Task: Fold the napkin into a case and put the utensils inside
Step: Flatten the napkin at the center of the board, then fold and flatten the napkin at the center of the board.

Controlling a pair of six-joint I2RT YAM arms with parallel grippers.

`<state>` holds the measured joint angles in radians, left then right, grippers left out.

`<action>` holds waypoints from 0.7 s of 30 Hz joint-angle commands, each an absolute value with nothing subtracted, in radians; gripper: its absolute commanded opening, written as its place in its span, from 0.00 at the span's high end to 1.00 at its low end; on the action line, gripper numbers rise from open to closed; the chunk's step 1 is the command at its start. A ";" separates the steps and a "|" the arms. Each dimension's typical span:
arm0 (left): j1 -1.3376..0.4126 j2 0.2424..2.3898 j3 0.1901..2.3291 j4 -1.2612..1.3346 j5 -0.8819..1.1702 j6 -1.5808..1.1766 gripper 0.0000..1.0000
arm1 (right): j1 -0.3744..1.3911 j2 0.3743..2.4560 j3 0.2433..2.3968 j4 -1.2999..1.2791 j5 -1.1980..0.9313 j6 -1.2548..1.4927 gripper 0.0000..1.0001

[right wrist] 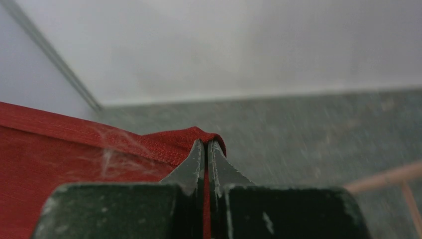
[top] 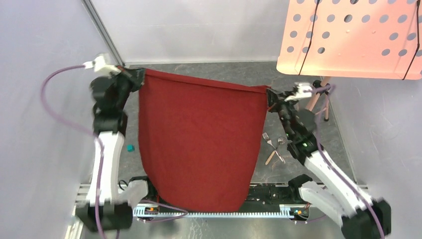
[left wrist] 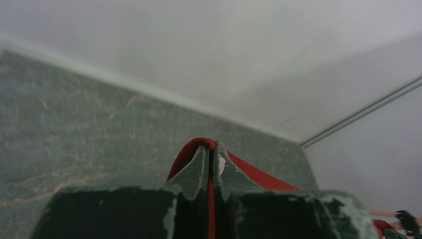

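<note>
Now at left: left tool (top: 140,74), jaws together, clamped on the left top corner of the dark red soft cloth napkin (top: 199,144).
Middle: napkin held up above the dark grey tabletop (top: 209,74); its top edge runs left to right between both tools, and the rest hangs towards the near side.
Right: right tool (top: 269,94), jaws pinched on the right top corner.
Far right: small shiny silver metal fork (top: 267,139) and spoon (top: 281,141) lie on the tabletop just right of the cloth, nearer the right arm.
Coming move: probably laying the cloth flat, both corners lowered evenly.
</note>
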<state>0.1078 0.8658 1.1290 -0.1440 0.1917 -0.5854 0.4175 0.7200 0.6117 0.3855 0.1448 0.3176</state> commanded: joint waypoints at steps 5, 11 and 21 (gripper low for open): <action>0.099 1.475 1.079 0.273 0.294 -0.658 0.98 | 0.395 1.223 0.569 0.812 0.509 0.202 1.00; 0.087 1.794 1.206 0.325 0.335 -0.697 0.98 | 0.382 1.549 0.738 0.877 0.450 0.044 1.00; 0.087 1.948 1.382 -0.060 0.360 -0.661 0.98 | 0.359 1.692 0.952 0.577 0.265 -0.025 1.00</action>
